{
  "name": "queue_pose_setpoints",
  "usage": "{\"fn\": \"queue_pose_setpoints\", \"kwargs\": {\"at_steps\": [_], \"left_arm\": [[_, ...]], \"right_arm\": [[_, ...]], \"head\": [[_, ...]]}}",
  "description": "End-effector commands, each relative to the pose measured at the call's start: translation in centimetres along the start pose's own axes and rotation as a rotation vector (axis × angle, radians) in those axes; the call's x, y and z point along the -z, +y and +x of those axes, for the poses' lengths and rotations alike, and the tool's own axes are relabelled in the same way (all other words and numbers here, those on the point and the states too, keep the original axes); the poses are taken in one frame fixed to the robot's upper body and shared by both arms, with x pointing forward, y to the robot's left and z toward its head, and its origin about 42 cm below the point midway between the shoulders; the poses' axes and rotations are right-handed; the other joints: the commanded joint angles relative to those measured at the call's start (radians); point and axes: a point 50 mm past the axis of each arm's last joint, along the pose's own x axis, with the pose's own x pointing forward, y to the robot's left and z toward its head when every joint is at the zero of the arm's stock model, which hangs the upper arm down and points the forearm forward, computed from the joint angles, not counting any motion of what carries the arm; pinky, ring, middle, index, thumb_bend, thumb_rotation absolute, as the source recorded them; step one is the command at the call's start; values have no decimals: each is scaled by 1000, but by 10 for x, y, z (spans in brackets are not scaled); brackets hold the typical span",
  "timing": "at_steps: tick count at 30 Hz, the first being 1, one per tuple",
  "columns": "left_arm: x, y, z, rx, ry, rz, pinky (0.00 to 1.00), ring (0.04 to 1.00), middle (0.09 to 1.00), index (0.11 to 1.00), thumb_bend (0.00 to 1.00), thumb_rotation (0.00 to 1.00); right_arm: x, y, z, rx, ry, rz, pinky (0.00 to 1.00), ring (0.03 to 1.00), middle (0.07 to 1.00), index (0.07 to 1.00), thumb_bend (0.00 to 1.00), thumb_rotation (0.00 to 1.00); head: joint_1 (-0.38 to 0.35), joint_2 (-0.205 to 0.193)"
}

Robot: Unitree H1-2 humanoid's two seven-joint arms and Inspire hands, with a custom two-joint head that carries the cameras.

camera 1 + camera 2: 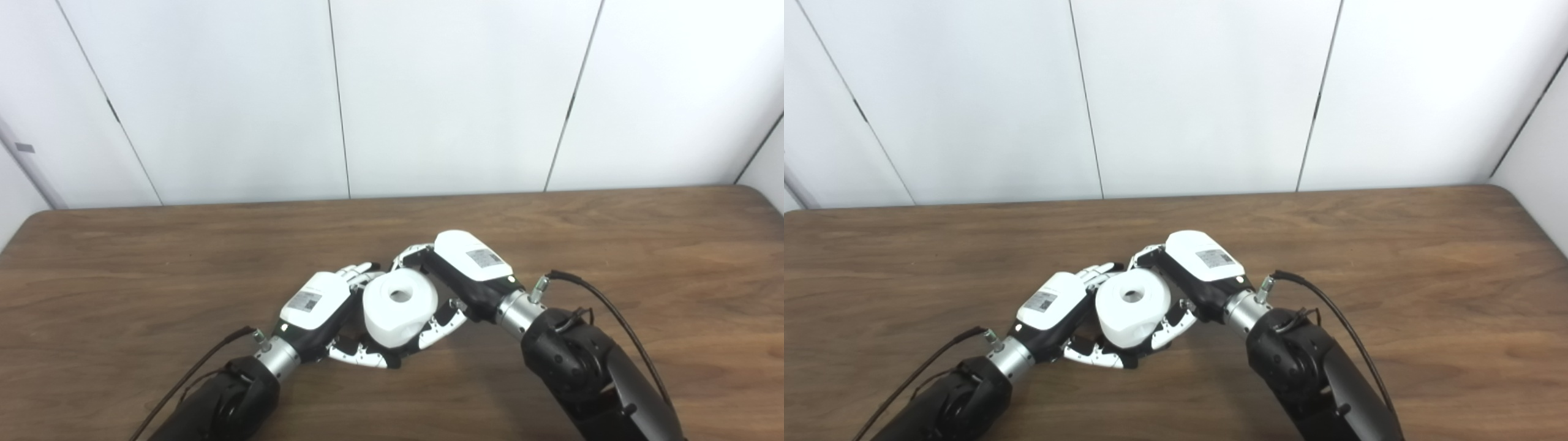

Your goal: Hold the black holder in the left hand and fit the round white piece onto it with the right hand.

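The round white piece [399, 309], a thick roll with a centre hole facing up, sits between my two hands just above the table near its front middle. My right hand [468, 269] is shut on it from the right, with fingers [441, 324] along its lower side and others behind its top. My left hand [318, 306] is curled in from the left, its fingers [361, 355] wrapped beneath the roll. The black holder is almost wholly hidden under the roll and inside the left hand's grasp. Both hands touch the roll.
The brown wooden table [612, 245] spreads wide on every side of the hands, with a rounded far right corner. White wall panels [453, 92] stand behind its far edge. A black cable [603, 300] loops off my right wrist.
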Motion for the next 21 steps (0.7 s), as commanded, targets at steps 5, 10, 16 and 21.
{"fn": "queue_pose_setpoints", "kwargs": {"at_steps": [5,10,16,21], "left_arm": [[-7,-49,-16,270,46,26,916,934,866,482,525,60],[-7,-49,-17,265,45,21,914,926,864,483,525,60],[-8,-47,-19,272,51,22,917,928,863,483,525,60],[-8,-47,-18,279,52,31,919,930,865,483,525,61]], "right_arm": [[1,-18,2,-47,-14,-93,636,741,713,480,525,135],[1,-19,2,-60,-13,-106,639,739,713,480,525,135],[1,-23,2,-76,-8,-119,678,746,717,480,525,136],[2,-28,3,-83,-16,-131,669,744,719,481,525,136]], "head": [[2,2],[1,4],[0,9],[-2,11]]}}
